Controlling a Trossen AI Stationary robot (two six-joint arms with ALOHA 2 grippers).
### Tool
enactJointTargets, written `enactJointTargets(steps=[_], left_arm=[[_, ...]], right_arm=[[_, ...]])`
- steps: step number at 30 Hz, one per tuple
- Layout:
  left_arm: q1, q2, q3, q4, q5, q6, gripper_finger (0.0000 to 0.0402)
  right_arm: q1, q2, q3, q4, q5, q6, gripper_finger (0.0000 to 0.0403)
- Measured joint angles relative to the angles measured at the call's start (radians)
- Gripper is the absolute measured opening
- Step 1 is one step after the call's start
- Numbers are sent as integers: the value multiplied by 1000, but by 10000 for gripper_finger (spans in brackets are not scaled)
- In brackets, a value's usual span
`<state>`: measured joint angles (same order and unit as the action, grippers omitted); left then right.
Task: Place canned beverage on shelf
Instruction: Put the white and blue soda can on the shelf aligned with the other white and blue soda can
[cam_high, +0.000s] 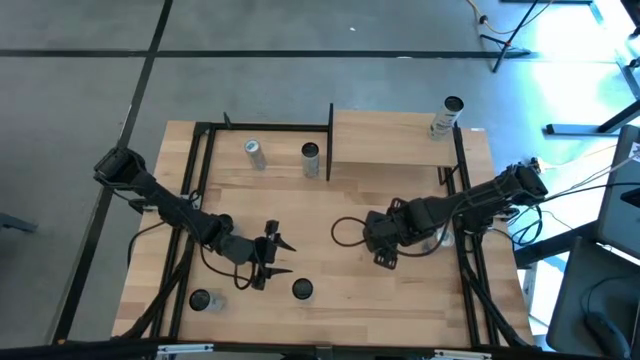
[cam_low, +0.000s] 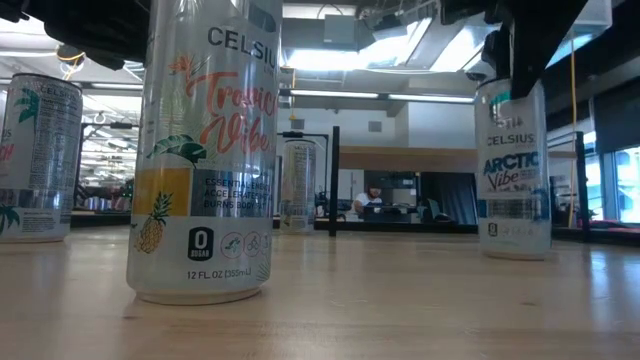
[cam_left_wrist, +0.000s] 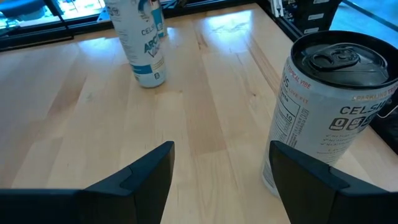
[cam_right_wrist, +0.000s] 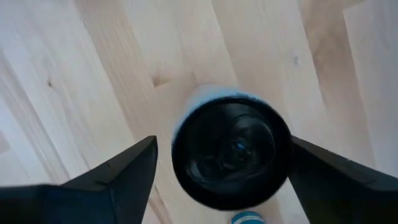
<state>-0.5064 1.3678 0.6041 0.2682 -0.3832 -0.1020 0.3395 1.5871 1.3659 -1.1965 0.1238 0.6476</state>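
Note:
A white-and-blue can (cam_low: 513, 170) stands upright on the table, right of centre. My right gripper (cam_right_wrist: 224, 149) hangs over it, pointing down and open. One finger (cam_right_wrist: 121, 171) stands on each side of the can's dark top (cam_right_wrist: 231, 152); I see no touch. In the high view this gripper (cam_high: 388, 248) hides the can. The shelf (cam_high: 390, 140) stands at the far right and carries one can (cam_high: 447, 118) at its far right corner. My left gripper (cam_high: 283, 257) waits open, low over the near left of the table, holding nothing.
A pineapple-print can (cam_high: 302, 290) stands just beside my left gripper's finger (cam_left_wrist: 311, 177). Another can (cam_high: 200, 300) stands at the near left, and two cans (cam_high: 254, 153) (cam_high: 310, 160) at the far middle, left of the shelf's black post (cam_high: 330, 140). A cable loop (cam_high: 348, 230) hangs from my right gripper.

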Motion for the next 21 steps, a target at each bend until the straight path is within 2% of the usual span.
enactJointTargets(steps=[8, 13, 16, 21], left_arm=[[0, 0, 0, -4, 0, 0, 247], [0, 0, 0, -4, 0, 0, 247], [0, 0, 0, -5, 0, 0, 247], [-1, 0, 0, -14, 0, 0, 247]], right_arm=[[0, 0, 9, -13, -5, -2, 330], [15, -1, 101, -91, -1, 26, 331], [57, -11, 161, -126, 65, 41, 331], [192, -58, 172, -138, 258, 161, 332]])
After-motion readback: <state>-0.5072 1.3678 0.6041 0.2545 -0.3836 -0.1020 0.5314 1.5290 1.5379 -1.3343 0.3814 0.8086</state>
